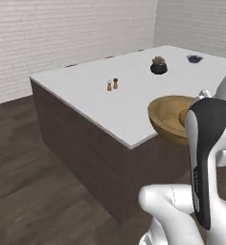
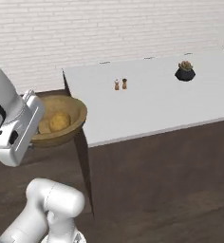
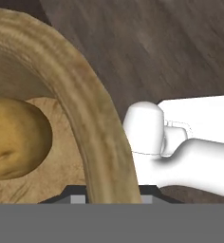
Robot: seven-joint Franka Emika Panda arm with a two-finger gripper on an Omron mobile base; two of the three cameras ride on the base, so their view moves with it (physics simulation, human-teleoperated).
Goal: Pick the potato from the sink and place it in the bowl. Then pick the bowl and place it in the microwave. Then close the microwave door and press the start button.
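The tan wooden bowl [image 2: 66, 124] hangs in the air beside the corner of a kitchen island, with the yellowish-brown potato [image 2: 59, 121] lying inside it. In the hand view the bowl's thick rim [image 3: 85, 104] runs down between the two finger tips, and the potato [image 3: 14, 137] rests on the bowl's floor at the left. My gripper [image 3: 112, 198] is shut on that rim. From the left base view the bowl [image 1: 166, 118] shows just past the island's near corner, partly behind my forearm. The sink and the microwave are out of view.
The white-topped island [image 1: 100, 103] with dark sides stands ahead. On it are two small shakers [image 1: 112, 84], a potted plant [image 1: 158, 65] and a small dark item [image 1: 195, 58]. Dark wood floor lies around it, with a white brick wall behind.
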